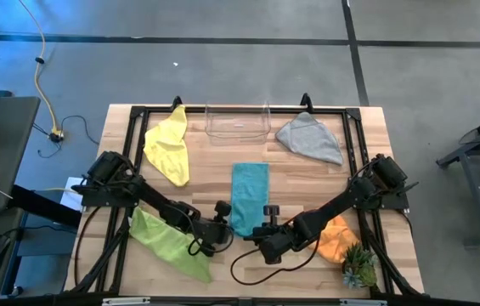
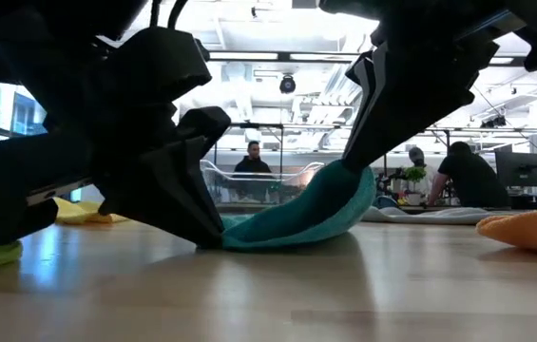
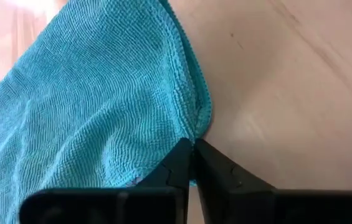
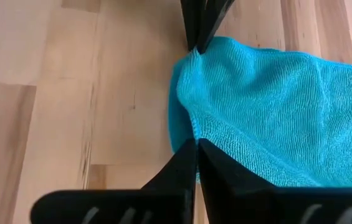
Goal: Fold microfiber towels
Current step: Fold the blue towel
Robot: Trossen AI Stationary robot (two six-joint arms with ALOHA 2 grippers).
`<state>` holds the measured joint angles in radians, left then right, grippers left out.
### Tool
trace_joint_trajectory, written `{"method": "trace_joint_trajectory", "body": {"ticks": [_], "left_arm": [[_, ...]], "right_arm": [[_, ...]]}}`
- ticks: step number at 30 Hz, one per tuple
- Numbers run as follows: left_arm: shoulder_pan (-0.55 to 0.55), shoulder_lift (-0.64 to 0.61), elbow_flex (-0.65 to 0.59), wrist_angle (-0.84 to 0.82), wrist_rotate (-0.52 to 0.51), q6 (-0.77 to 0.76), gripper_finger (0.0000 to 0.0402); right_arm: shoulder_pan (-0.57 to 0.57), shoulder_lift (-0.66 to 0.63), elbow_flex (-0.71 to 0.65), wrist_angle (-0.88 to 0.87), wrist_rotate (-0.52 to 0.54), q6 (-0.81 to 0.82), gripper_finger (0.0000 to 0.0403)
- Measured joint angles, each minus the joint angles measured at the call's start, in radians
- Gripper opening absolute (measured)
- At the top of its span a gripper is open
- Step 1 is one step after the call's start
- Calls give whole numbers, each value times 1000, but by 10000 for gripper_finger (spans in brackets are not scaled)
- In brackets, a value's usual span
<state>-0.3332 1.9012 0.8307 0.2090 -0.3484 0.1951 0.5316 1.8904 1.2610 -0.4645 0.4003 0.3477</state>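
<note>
I had both hands at the near edge of the teal blue towel [image 1: 249,197], which lay in the middle of the tabletop [image 1: 223,161], between the yellow towel [image 1: 169,146] and the grey towel [image 1: 310,138]. The left hand [image 3: 192,146] was pinched tight on 1 near corner, and the right hand [image 4: 197,144] was pinched tight on the other near corner. In the low view that edge already stood a little above the wood.

To do this fold well, I judged that the 2 hands should rise together, stay level, and carry the near edge over to the far edge, so the hems meet square. If 1 hand leads, the cloth will probably twist.

The towel was soft, with a fine looped pile in wavy rows and a stitched hem along its rim. It sagged loosely between the grips. The tabletop was smooth pale wood, so I expected the cloth to slide easily. The lime green towel [image 1: 167,243] and the orange towel [image 1: 338,240] lay crumpled near the front.
</note>
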Motion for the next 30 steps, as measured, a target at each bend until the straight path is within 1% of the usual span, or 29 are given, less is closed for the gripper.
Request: {"method": "trace_joint_trajectory", "body": {"ticks": [3, 5, 9, 12, 16, 19, 23, 30], "left_arm": [[0, -6, -1, -11, 7, -16, 7], [4, -17, -2, -19, 33, -42, 4], [14, -49, -5, -44, 92, -115, 2], [26, -82, -5, -49, 146, -184, 2], [43, -107, -5, -39, 205, -281, 1], [58, -117, -4, -33, 215, -343, 1], [76, -117, -4, -21, 254, -399, 0], [94, -117, -4, -3, 262, -447, 0]], "right_arm": [[0, -1, 0, -2, -4, 25, 10], [0, -7, 0, -17, -29, 52, 29], [3, -23, 0, -27, -75, 112, 90], [20, -26, 0, -15, -77, 127, 145], [37, -15, 0, 60, -46, 129, 209], [42, 8, 0, 94, -6, 147, 240], [47, 50, 0, 118, 67, 165, 257], [69, 116, 0, 156, 160, 176, 259]]}}
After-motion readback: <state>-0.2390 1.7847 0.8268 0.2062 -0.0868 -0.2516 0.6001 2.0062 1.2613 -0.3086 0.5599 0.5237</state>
